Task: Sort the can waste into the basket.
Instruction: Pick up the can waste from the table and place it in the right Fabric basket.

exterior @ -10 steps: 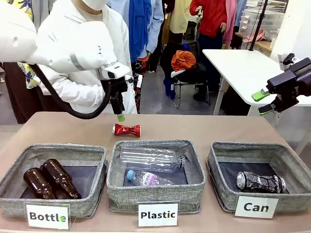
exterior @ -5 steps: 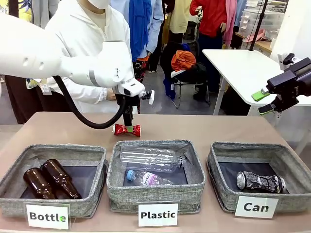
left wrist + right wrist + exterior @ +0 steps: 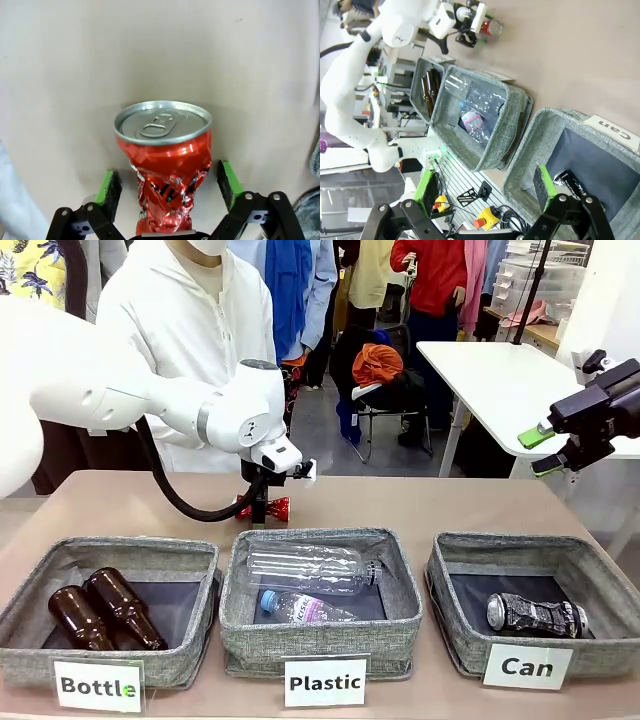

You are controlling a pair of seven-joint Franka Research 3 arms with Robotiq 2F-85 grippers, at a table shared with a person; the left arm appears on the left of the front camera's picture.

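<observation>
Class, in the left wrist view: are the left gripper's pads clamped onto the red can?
No, the left gripper stands open, its green pads apart from the red can on either side.

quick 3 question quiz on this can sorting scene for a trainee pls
1. True or false: the left gripper is shut on the red can.
2. The dark crushed can lies in: A the Bottle bin, B the Plastic bin, C the Can bin.
3. How many clear plastic bottles lie in the middle bin?
Key: 1 false, it stands open astride the can; 2 C; 3 two.
</observation>
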